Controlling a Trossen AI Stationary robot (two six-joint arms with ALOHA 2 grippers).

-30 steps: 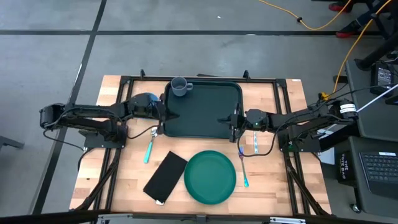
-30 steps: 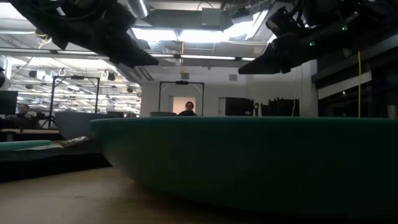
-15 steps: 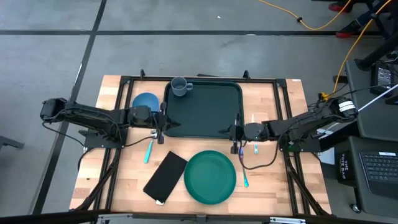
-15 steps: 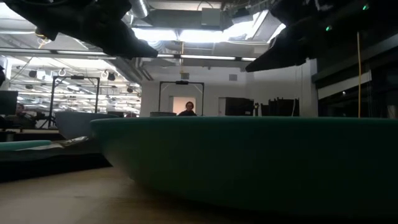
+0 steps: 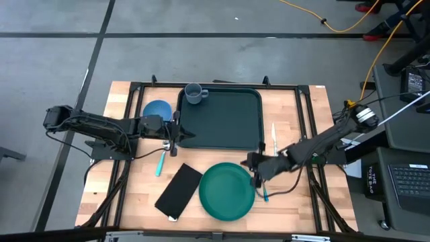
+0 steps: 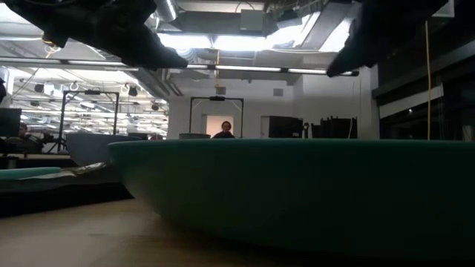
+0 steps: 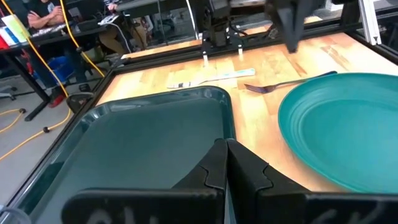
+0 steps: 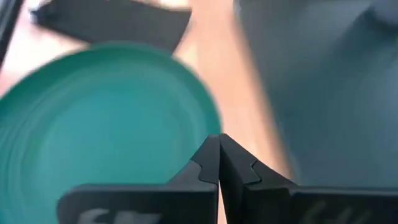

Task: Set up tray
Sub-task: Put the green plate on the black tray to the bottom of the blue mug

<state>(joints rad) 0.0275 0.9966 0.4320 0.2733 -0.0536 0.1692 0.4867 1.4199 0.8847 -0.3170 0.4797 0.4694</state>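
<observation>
1. The wooden table point(image 5: 295, 202) stands on a grey floor with dark lines. Yellow cables lie on the floor at the far right. The low view shows a big room with bright ceiling lights and one person far back in a doorway.
2. One tray point(image 5: 222, 118), dark green, sits at the far middle of the table.
3. One round green plate point(image 5: 227, 191) lies nearer, just in front of the tray.
4. One flat black rectangle point(image 5: 179, 191) lies left of the plate.
5. One grey cup point(image 5: 194, 93) stands at the tray's far left corner.
6. One small blue dish point(image 5: 157, 108) is left of the tray.
7. The left gripper point(image 5: 174, 135) is at the tray's left edge, fingers pressed together, holding nothing.
8. The right gripper point(image 5: 254, 163) is over the plate's right edge, fingers together and empty.
9. I can read "THE TOTE BAG" on the black bag at the right.
</observation>
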